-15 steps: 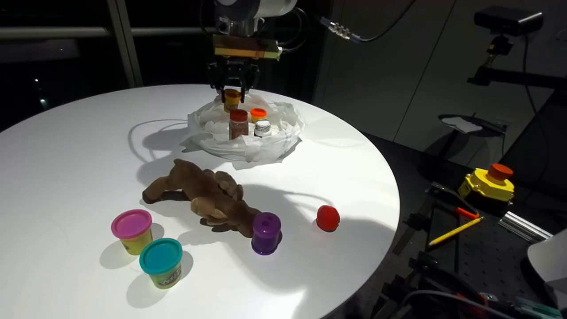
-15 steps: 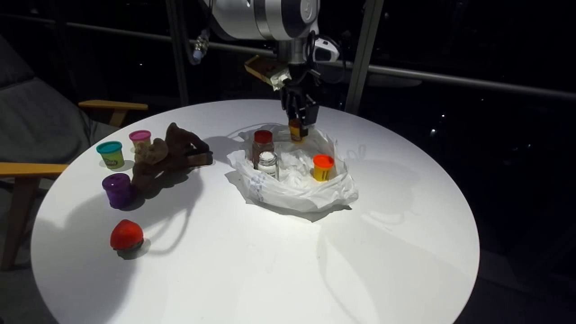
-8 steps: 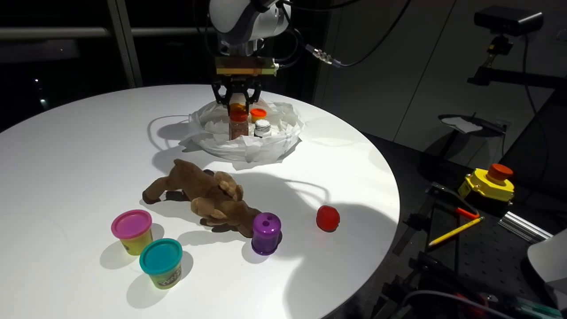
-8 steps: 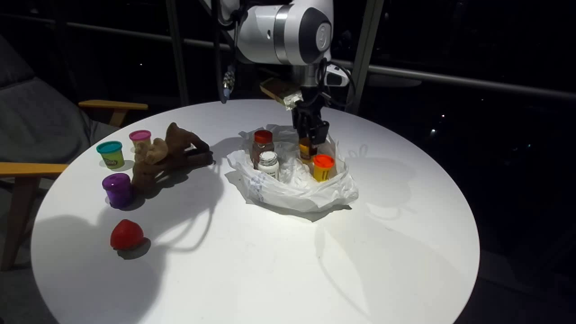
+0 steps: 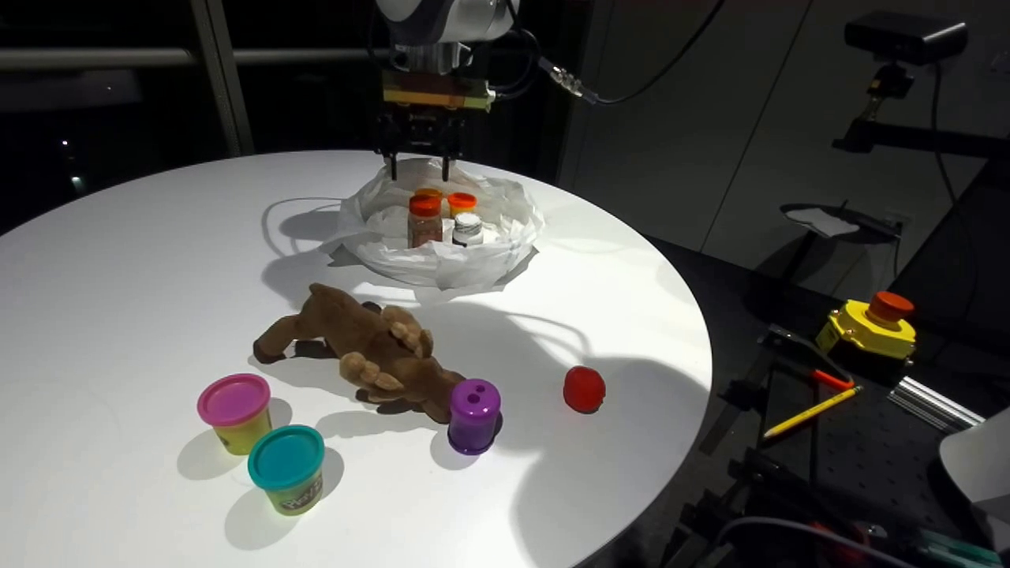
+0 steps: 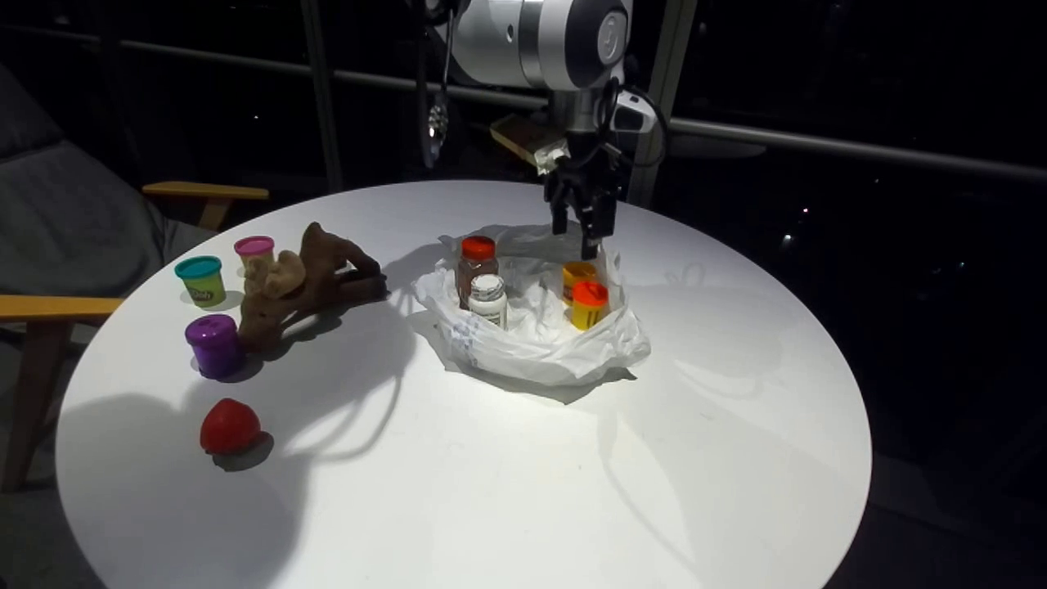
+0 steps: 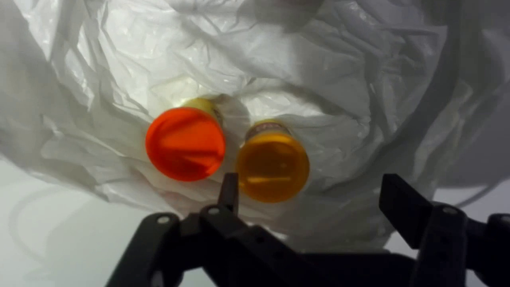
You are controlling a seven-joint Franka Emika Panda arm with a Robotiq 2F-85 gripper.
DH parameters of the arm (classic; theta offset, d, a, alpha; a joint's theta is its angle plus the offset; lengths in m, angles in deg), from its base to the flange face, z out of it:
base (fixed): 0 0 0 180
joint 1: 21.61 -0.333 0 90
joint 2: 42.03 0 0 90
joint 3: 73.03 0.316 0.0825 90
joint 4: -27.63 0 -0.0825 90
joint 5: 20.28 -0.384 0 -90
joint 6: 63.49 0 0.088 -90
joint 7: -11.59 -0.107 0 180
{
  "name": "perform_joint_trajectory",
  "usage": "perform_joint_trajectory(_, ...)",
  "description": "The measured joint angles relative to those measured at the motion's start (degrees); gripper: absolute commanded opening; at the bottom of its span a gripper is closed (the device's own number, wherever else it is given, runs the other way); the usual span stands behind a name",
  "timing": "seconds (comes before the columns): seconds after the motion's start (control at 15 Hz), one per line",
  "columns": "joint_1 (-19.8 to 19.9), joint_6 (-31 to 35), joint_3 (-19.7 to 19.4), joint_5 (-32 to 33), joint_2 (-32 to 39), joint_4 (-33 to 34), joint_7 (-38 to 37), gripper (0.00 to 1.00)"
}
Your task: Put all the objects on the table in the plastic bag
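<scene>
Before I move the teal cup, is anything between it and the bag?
Yes, the brown toy lies on the table between the teal cup and the bag, across the straight path in both exterior views. Lifting the cup over it would probably clear it.

In an exterior view the red-capped jar (image 5: 426,222) hides most of the yellow-lidded cup (image 5: 428,192) on its far side; the near wall of the plastic bag (image 5: 442,270) covers the jar's foot; print on the white-capped bottle (image 6: 489,305) is too small to read; the robot arm (image 6: 556,41) is cut off in both exterior views
</scene>
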Motion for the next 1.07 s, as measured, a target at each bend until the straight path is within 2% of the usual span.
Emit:
perform_joint_trajectory(0.27,-2.42,-0.52,0.58,-0.03,-8.36,-5.55,0.38,1.0)
perform_joint_trajectory(0.73,-9.28,-8.27,2.77,1.86,-24.27,-24.93,6.5,1.0)
perform_joint_trajectory(1.07,-12.72,-8.45,6.71,5.54,-31.6,-40.68,12.26,1.0)
